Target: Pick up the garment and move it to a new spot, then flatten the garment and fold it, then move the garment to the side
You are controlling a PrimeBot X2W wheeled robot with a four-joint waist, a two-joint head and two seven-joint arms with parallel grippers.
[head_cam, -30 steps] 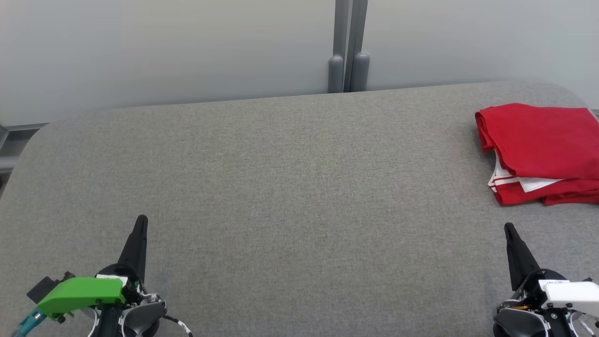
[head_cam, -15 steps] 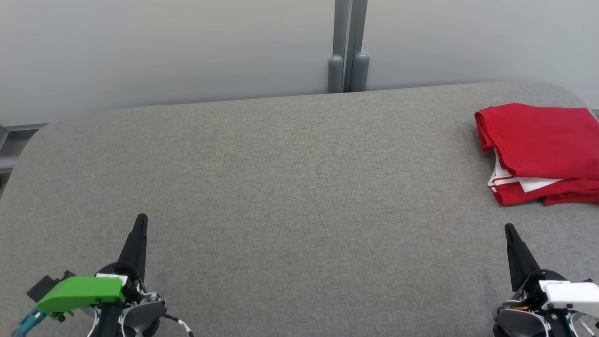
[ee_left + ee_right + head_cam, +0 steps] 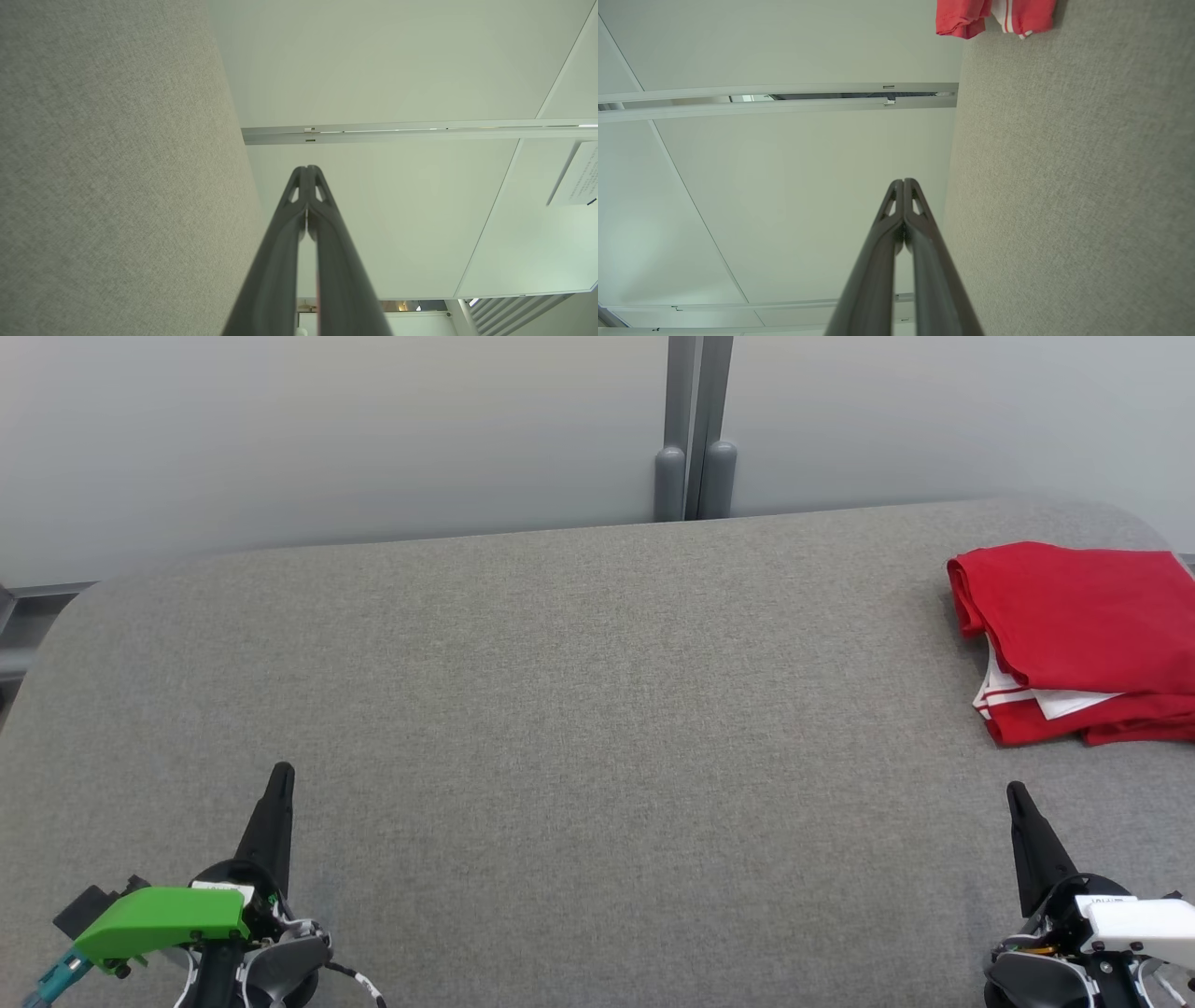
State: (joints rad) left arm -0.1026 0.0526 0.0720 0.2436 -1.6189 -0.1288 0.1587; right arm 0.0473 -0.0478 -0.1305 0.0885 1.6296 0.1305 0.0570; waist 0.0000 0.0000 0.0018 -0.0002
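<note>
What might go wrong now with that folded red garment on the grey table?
The folded red garment lies right at the grey fabric table's right edge, so it might slip off. Its white-striped layers poke out loosely in front; a brush from the shut right gripper nearby may undo the fold.

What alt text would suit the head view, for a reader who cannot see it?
A folded red garment with white trim lies at the far right of a grey fabric table, cut off by the picture's edge. The left gripper and right gripper, both shut and empty, show at the lower corners, apart from it.
</note>
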